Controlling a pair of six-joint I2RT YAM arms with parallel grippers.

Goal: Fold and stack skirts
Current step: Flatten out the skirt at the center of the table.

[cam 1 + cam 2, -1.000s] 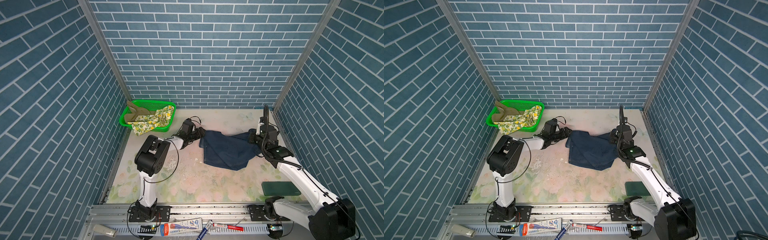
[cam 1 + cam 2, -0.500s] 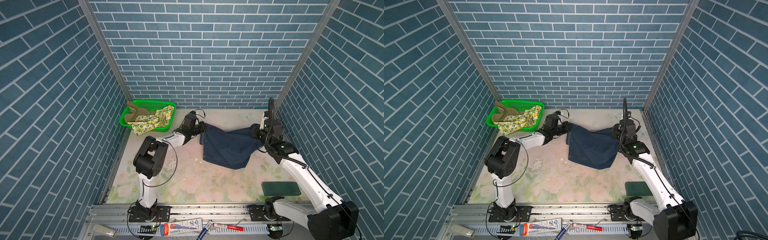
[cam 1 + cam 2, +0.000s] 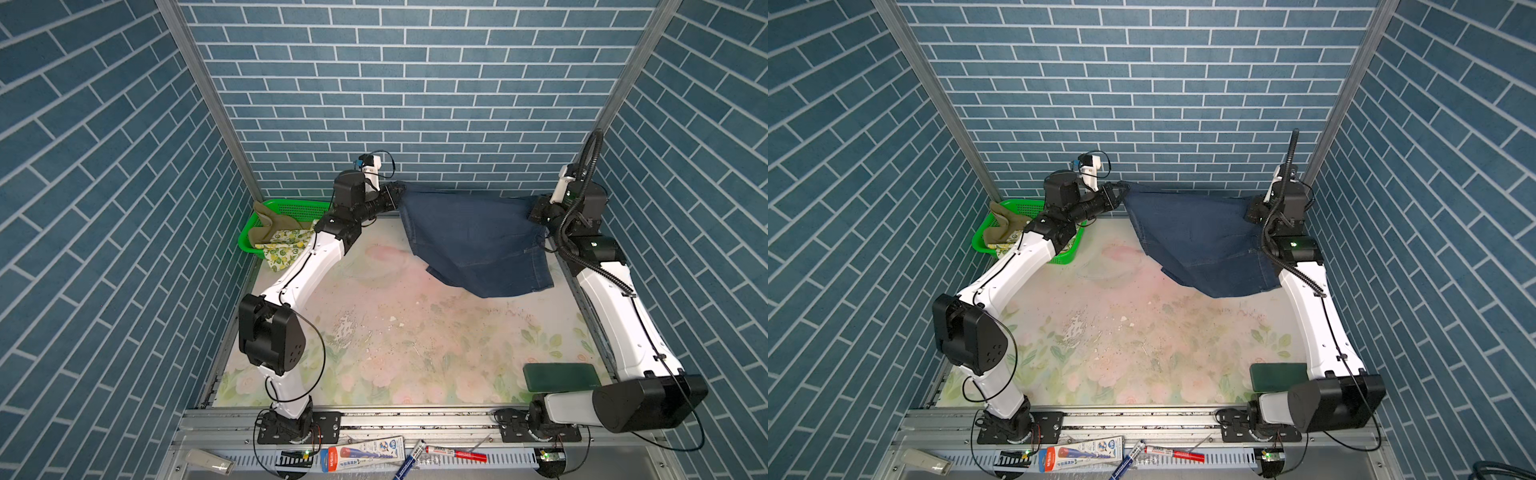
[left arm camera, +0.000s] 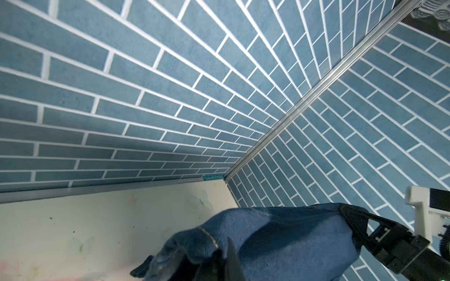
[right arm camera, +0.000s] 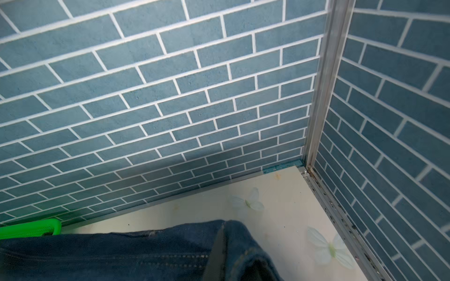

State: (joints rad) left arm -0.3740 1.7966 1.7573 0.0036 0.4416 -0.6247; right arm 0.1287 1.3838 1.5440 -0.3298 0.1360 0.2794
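Brick-print panels (image 3: 415, 83) and aluminium rail (image 3: 415, 420) mark a lab test booth.

you face blue brick-pattern walls (image 3: 415, 104) on three sides, aluminium corner posts (image 3: 212, 104), pale floral tabletop (image 3: 415, 353) scuffed in middle, metal rail (image 3: 415, 419) along near edge, even light

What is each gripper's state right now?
Left gripper: shut on the dark blue denim skirt.
Right gripper: shut on the same skirt's opposite edge.

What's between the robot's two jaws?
A dark blue denim skirt, stretched from the left jaws to the right jaws. Both top views show it.
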